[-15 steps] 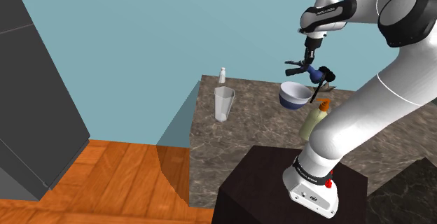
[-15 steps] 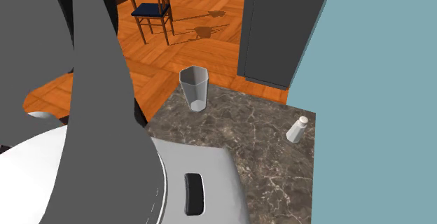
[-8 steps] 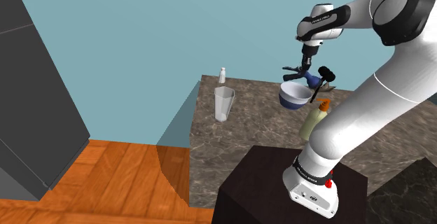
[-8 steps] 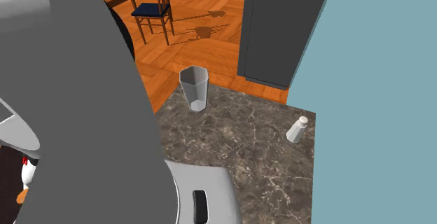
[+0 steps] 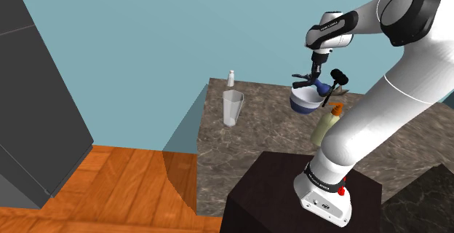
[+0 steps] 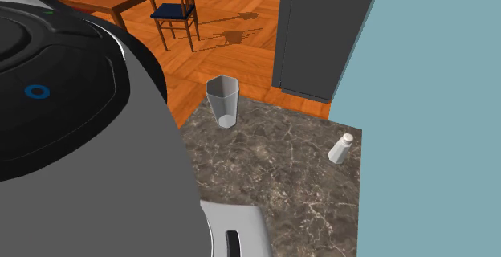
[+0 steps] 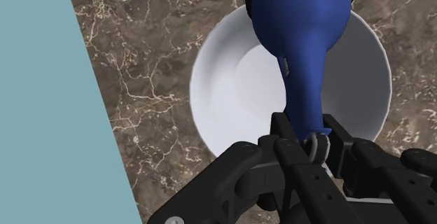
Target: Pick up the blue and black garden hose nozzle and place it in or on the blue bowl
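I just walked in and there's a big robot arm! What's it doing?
The white robot arm is moving a garden sprayer. Its black gripper is shut on the blue hose nozzle and holds it right over a bowl that is blue outside and white inside. The bowl sits on a dark marble counter. The gripper has not let go yet. A clear cup, a small white shaker and a yellowish pump bottle stand nearby.

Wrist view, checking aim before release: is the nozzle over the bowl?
Yes, the blue nozzle sits squarely over the white inside of the bowl.
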`<state>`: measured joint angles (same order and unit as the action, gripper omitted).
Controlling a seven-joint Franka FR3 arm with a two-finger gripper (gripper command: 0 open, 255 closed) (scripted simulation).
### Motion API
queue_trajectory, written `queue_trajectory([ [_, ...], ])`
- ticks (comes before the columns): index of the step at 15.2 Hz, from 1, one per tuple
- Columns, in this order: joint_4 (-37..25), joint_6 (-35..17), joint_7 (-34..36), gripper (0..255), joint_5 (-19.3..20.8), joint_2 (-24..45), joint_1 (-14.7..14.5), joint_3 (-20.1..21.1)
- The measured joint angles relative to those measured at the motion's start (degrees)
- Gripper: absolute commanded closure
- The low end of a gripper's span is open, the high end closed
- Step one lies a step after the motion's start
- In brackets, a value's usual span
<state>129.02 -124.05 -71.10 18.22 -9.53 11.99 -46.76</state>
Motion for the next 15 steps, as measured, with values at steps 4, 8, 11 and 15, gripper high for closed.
queue_trajectory([
  [4,0.0,-0.1,0.0,0,0.0,0.0,0.0,0.0],
  [8,0.0,-0.1,0.0,0,0.0,0.0,0.0,0.0],
  [11,-0.6,0.9,0.3,0,0.2,-0.5,-0.1,0.3],
  [15,-3.5,6.9,1.5,0,1.6,-3.9,0.0,2.3],
])
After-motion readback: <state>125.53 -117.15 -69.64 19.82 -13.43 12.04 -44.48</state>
